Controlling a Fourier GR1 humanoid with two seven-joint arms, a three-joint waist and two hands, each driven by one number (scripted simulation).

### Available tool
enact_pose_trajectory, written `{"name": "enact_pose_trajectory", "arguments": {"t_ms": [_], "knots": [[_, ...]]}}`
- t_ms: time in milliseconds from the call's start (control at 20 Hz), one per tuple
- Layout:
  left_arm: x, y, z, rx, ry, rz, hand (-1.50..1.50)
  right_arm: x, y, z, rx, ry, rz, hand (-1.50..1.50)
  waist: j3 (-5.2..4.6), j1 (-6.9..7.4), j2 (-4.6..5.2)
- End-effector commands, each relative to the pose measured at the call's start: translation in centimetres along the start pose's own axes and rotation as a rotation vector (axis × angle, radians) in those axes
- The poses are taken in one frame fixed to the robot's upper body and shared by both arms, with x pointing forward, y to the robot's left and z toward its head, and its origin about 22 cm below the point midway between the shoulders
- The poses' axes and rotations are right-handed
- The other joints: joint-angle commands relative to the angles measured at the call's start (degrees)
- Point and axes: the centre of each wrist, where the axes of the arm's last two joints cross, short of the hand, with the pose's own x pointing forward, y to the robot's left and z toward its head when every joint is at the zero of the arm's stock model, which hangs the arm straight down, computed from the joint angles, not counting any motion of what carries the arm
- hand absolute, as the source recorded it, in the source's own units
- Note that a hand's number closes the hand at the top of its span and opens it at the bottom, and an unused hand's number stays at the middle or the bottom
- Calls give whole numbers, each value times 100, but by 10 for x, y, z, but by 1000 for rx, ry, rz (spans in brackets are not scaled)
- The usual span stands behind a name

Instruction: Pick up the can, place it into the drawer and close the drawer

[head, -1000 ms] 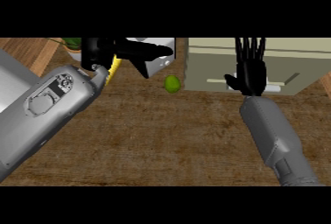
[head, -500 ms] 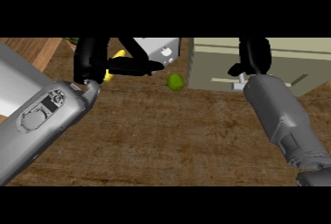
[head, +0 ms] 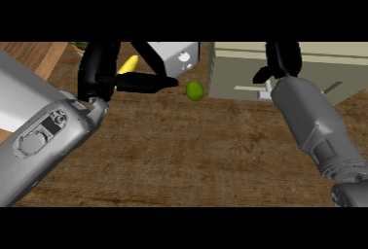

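Can: not clearly identifiable. The closest candidate is a grey-white object (head: 174,56) at the top of the view, left of centre, with a lighter face and a small pale spot on it. Its shape is partly hidden and it is cut by the top edge, so I cannot tell whether it is the can. It stands on the wooden counter (head: 187,146) and no hand holds it.

Left hand (head: 99,73) is at upper left, just beside that object. Its fingers are spread and run straight up out of the view. One finger (head: 147,50) slants across the object's left side, though contact is unclear. The thumb (head: 147,81) sticks out to the right, below the object. The hand is wide and closes on nothing.

A yellow item (head: 129,64), elongated, shows in the gap between the left hand's fingers, and part of it is hidden. A small green oval item (head: 194,90) lies on the counter just right of the thumb tip, apart from it, between the grey-white object and the drawer unit.

The beige drawer unit (head: 323,61) is at upper right, with a pale bar handle (head: 248,88) low on its front. I cannot tell whether the drawer is pulled out.

Right hand (head: 282,58) is in front of the drawer unit. Its fingers are straight and point up past the top edge, with the thumb (head: 261,75) out to the left above the handle. It is wide and holds nothing. Whether it touches the front is unclear.

Both grey forearms come in from the lower edge.
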Motion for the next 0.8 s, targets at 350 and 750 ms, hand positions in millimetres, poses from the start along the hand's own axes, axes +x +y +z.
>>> {"name": "enact_pose_trajectory", "arguments": {"t_ms": [350, 750], "knots": [[-20, 17, 12, 26, 19, -5, -150, 49, -15, -27, -118, 34, -470, -150, 2, 16, -37], [-32, 38, 16, 41, 25, -7, -150, 55, -27, -40, -111, 116, -765, -150, -15, -124, -70]]}}
